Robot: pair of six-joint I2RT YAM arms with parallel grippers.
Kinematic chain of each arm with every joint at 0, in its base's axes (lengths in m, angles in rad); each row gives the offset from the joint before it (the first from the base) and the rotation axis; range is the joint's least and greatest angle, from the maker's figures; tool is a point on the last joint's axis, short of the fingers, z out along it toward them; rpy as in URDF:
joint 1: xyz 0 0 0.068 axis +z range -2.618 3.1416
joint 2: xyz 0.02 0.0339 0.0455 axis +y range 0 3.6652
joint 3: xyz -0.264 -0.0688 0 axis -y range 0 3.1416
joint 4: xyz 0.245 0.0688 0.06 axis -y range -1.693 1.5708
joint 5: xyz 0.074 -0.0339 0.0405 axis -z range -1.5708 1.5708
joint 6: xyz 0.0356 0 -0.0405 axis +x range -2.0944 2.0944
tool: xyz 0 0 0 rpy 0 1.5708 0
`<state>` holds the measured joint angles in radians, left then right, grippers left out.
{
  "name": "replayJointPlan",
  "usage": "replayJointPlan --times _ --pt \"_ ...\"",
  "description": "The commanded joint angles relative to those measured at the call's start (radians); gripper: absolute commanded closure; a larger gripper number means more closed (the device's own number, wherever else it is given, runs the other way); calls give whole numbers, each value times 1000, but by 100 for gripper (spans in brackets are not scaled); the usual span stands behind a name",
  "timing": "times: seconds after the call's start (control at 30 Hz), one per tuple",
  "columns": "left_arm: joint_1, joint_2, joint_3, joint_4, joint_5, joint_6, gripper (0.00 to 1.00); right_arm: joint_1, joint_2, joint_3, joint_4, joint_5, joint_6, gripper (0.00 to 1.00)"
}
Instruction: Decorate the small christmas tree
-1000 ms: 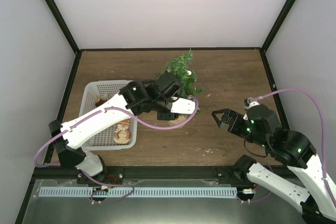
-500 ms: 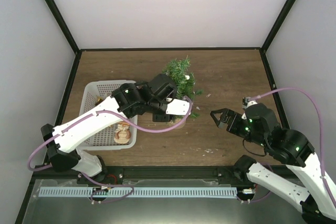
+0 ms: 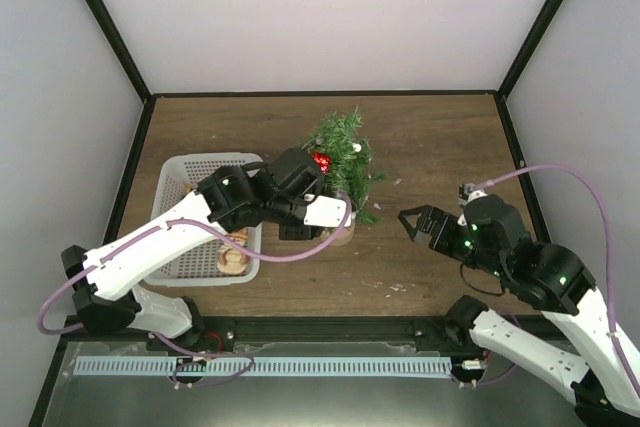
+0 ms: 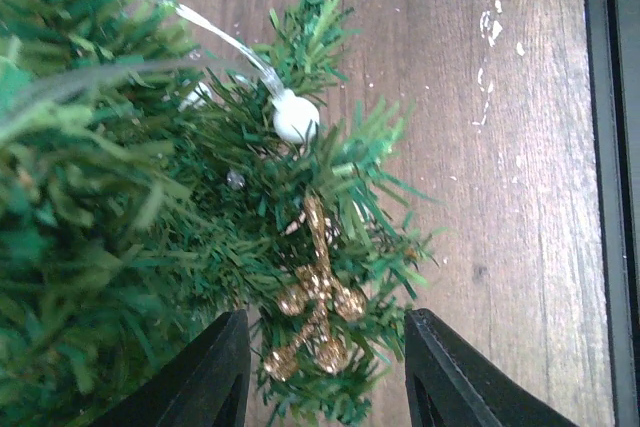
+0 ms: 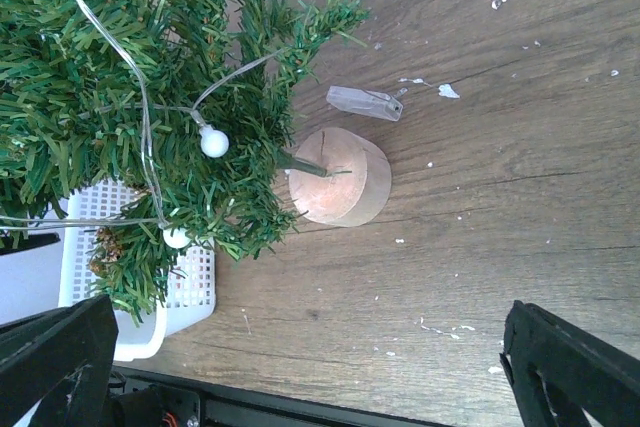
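Note:
The small christmas tree (image 3: 345,157) stands at mid-table on its tan wooden base (image 3: 343,234). A red ornament (image 3: 321,160) hangs on its left side. My left gripper (image 3: 305,182) is close against the tree's left side. In the left wrist view it is open (image 4: 325,387), and a glittery gold ornament (image 4: 318,297) hangs on a branch between its fingers without touching them. A white bulb (image 4: 296,117) on a clear light string sits higher up. My right gripper (image 3: 412,222) is open and empty to the right of the tree. Its view shows the base (image 5: 340,177) and the lower branches (image 5: 120,97).
A white basket (image 3: 185,167) with several more ornaments, one a tan figure (image 3: 235,252), stands left of the tree; its corner shows in the right wrist view (image 5: 150,297). A small clear plastic piece (image 5: 365,102) lies beside the base. Black frame rails edge the table.
My left arm has drawn back to the left and toward the table's near edge. The red ornament, hidden before, now shows on the tree. My right gripper has edged slightly left.

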<state>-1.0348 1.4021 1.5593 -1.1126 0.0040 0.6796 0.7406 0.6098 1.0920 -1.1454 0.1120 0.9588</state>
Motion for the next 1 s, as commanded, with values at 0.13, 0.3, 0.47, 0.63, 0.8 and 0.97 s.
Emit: replayJointPlan --times 0.13,0.3,0.47,0.63,0.8,0.97 --pt "57 -63 -25 -9 56 -44 56 -6 -16 10 57 2 -5 2" --pt "122 -95 -5 -29 138 -58 56 -7 -33 49 160 -23 -104 4" --pt "256 -165 12 -39 305 -78 56 -6 158 263 264 -151 -395 5" --pt "401 -269 -9 6 444 -97 55 -5 345 457 300 -161 -610 6" --pt "496 -306 -16 -6 511 -110 56 -6 480 588 361 -205 -750 9" --pt "540 -337 -35 -25 540 -108 56 -7 525 600 402 -232 -821 14"
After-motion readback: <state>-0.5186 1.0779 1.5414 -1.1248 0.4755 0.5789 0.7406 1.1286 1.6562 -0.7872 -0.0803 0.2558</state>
